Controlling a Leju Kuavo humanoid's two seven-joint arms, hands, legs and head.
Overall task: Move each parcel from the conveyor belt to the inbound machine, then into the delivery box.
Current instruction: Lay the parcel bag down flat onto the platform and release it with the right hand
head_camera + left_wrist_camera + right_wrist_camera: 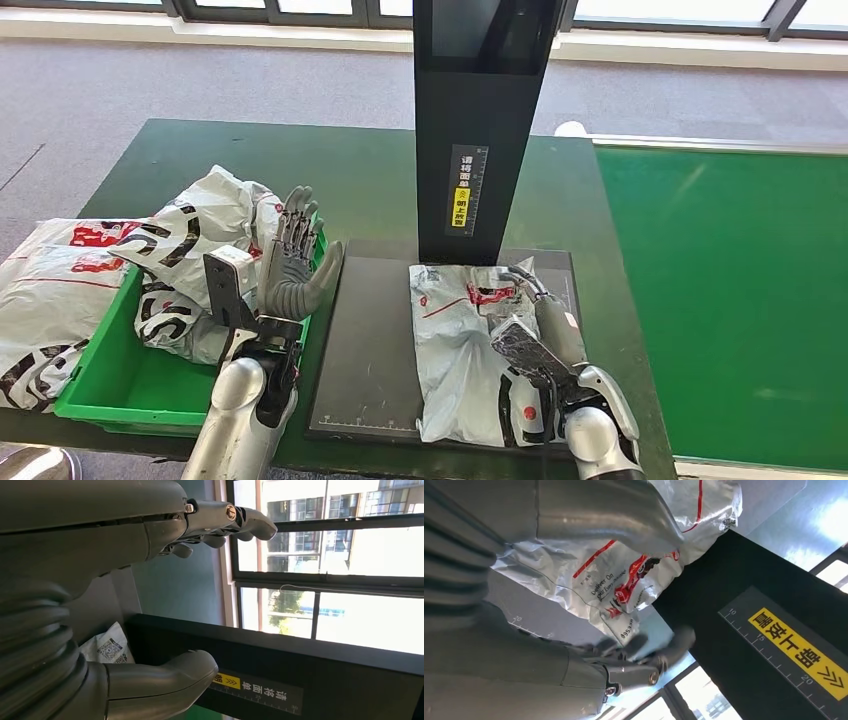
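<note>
My right hand [527, 318] is down on the parcel [455, 345] that lies on the inbound machine's dark plate [365, 350], just in front of the black post [478, 120]. In the right wrist view the thumb lies over the top of the bag and the fingers [634, 652] reach past its edge, but it's blurred there, so I can't tell whether I've got a real grip or am just resting on it. That's the main risk imo: the bag is thin, slack plastic w/ crumpled folds, so if I lift on a loose pinch it could slide out or sag and drag across the plate. It could also snag on the post, since the far end of the bag sits right at its foot. A lift w/o a firm hold on the film would prob drop it short of the box.

Right forearm comes in low from the near edge of the table, hand held about level over the bag.

Left hand [292, 262] is raised, palm upright, fingers spread and straight, holding nothing. It stands between the plate and the green delivery box [110, 385], just over the box's rim. The box already holds white parcels [185, 235], w/ more piled over its far side. The conveyor belt [740, 300] runs along on my right.
</note>
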